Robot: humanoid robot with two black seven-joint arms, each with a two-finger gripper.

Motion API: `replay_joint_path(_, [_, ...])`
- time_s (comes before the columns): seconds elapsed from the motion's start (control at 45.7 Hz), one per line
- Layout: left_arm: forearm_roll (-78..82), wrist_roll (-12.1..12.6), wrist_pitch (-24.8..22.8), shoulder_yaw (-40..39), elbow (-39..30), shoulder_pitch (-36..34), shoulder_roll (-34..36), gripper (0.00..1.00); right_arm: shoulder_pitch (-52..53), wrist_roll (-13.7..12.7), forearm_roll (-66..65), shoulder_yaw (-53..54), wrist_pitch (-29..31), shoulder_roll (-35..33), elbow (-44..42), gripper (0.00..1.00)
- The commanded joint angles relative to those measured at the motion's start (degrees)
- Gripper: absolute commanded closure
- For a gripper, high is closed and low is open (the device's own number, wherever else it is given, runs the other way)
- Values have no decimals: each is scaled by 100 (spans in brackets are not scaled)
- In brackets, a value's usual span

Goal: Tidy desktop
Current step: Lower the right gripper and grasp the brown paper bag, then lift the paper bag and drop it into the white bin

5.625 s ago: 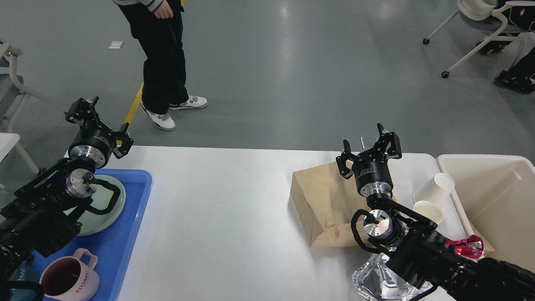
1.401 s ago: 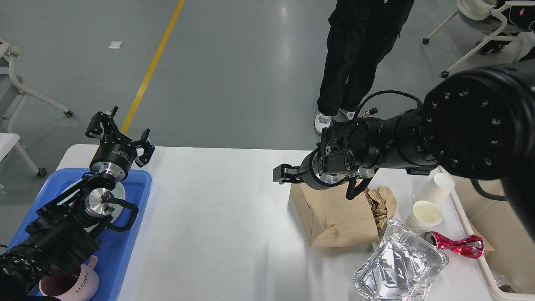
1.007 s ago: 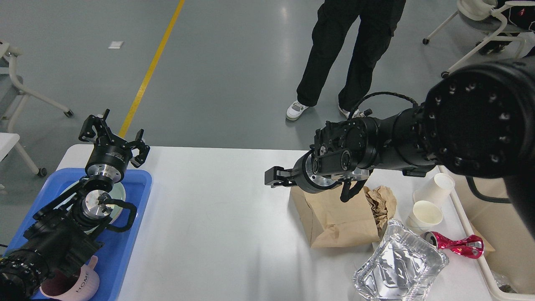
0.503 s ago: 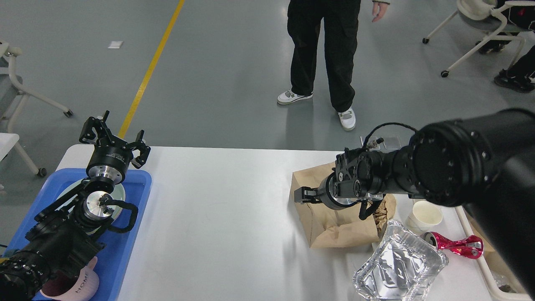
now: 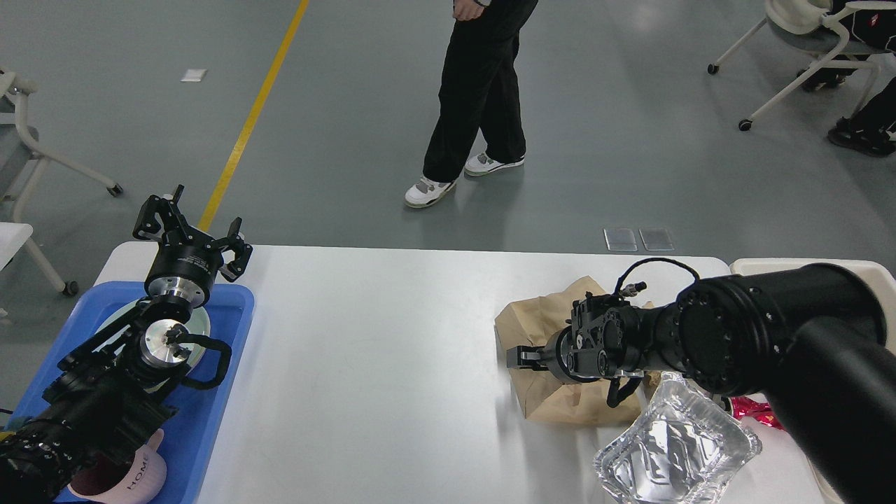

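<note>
The white desktop (image 5: 378, 350) spans the view. A crumpled brown paper bag (image 5: 553, 402) lies on its right part. My right gripper (image 5: 521, 357) points left and sits low against the bag's left side; its dark fingers cannot be told apart. A foil tray (image 5: 675, 448) lies at the near right, with a crushed red can (image 5: 752, 407) partly hidden behind my right arm. My left gripper (image 5: 190, 225) is open and empty, raised over the far left corner above the blue tray (image 5: 210, 399).
The blue tray holds a pale green plate (image 5: 201, 323) and a pink mug (image 5: 136, 476). The rim of a cream bin (image 5: 752, 264) shows at the right edge. A person (image 5: 476, 105) walks on the floor behind the table. Chairs stand at far left and right.
My right arm has come down and drawn back right, its gripper dropping from above the table onto the bag's left side. The bag looks more crumpled. The person walked left. My left arm stayed still.
</note>
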Motion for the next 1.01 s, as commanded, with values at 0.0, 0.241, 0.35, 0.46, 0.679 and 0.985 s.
replay_joint_path(0.0, [0,1,1,1,0,6,0,4,-329,44,-144,1,-96,-11,-144,59])
replay_joint_path(0.241, [0,1,1,1,0,6,0,4,-242,18,-198,18,-439,24,-145,100])
replay_joint_path(0.35, [0,1,1,1,0,6,0,4,188,27,-189,53,-483,59,154,100])
replay_joint_path(0.46, [0,1,1,1,0,-2,0,4,820,35,-180,150,-483,77,637,100])
replay_joint_path(0.679, [0,1,1,1,0,-3,9,4,3341,176,-162,835,122,-195,2850,100])
replay_joint_path(0.985, [0,1,1,1,0,-3,0,4,5629,299,-180,1636,2761,-1514,3600,100])
